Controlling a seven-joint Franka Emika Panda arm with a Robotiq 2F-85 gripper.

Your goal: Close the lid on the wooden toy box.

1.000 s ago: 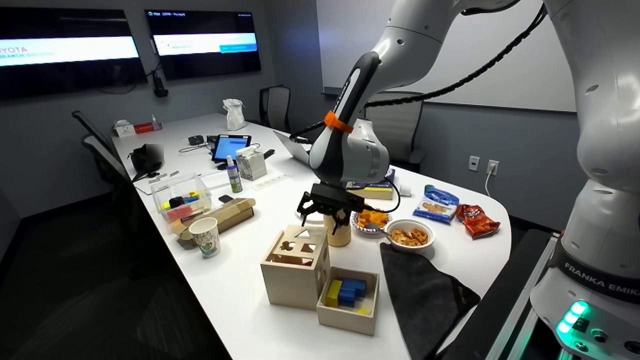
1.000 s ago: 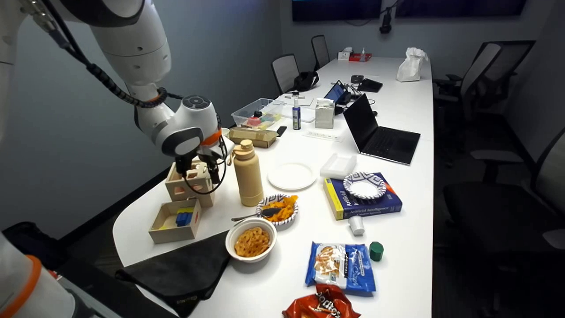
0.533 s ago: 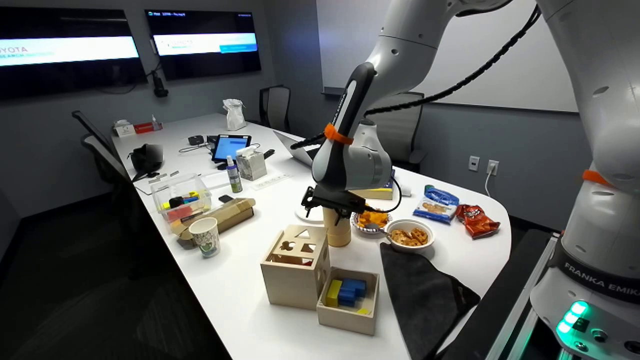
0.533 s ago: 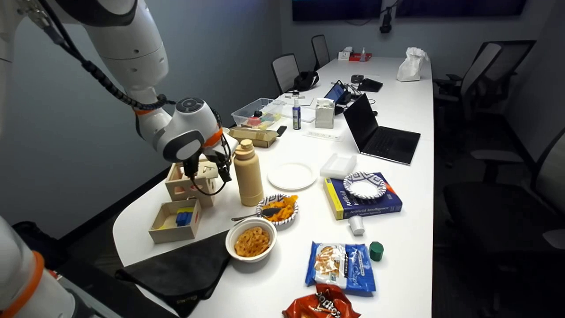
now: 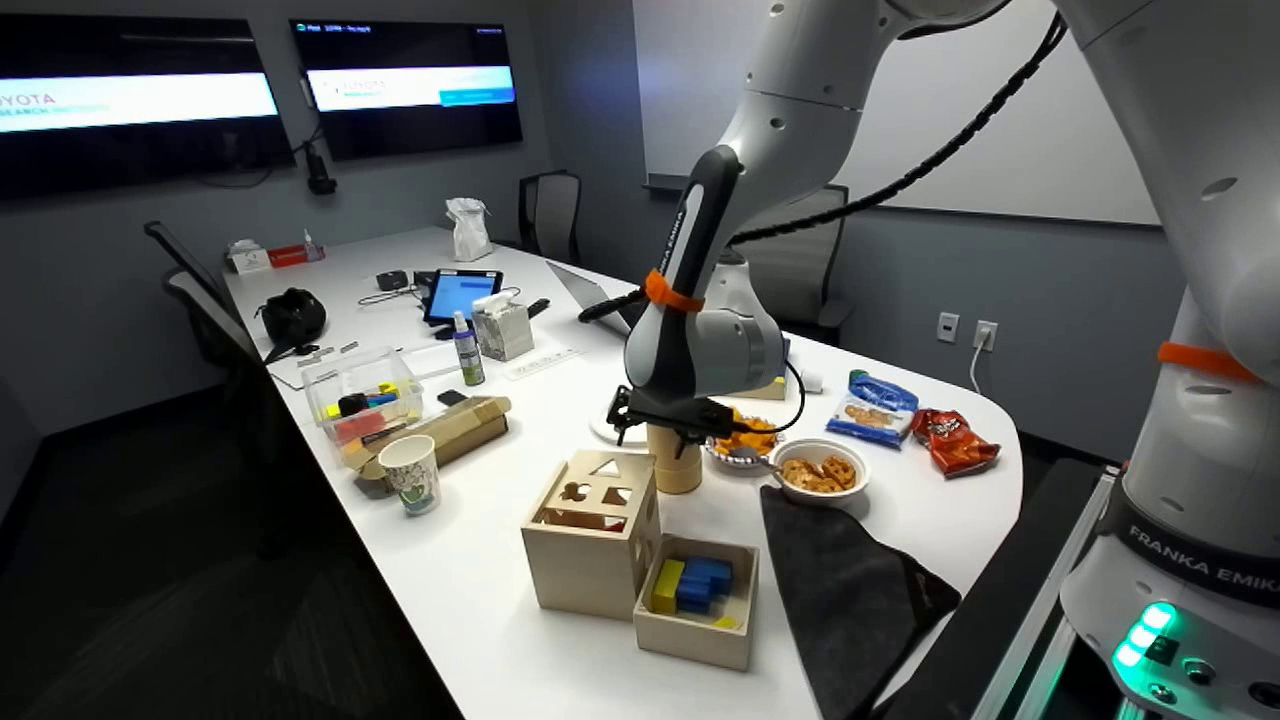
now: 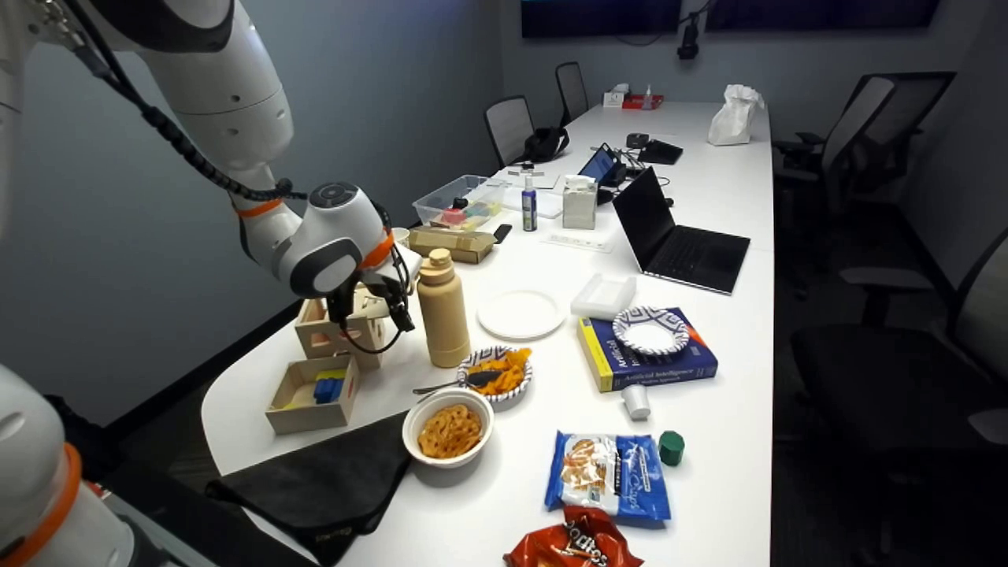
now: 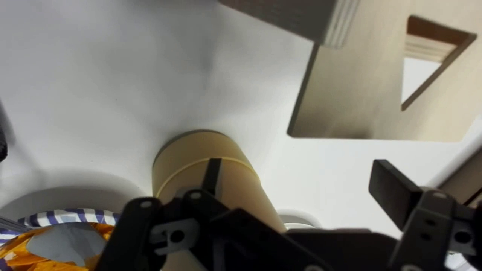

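My jaws stand spread, pinching nothing, near the overhanging end of the lid (image 5: 597, 484). It sits only partway across the wooden toy box (image 5: 585, 575), near the rounded corner of the counter (image 6: 236, 409). Pushing off-centre could, I think, skew the lid and jam it; a jammed lid might then send the whole wooden toy box skidding toward the counter's edge. In the wrist view one of my jaws overlaps the tan bottle (image 7: 243, 188); whether they touch, I cannot tell. Sweeping sideways risks toppling it onto the patterned bowl (image 6: 513, 392).
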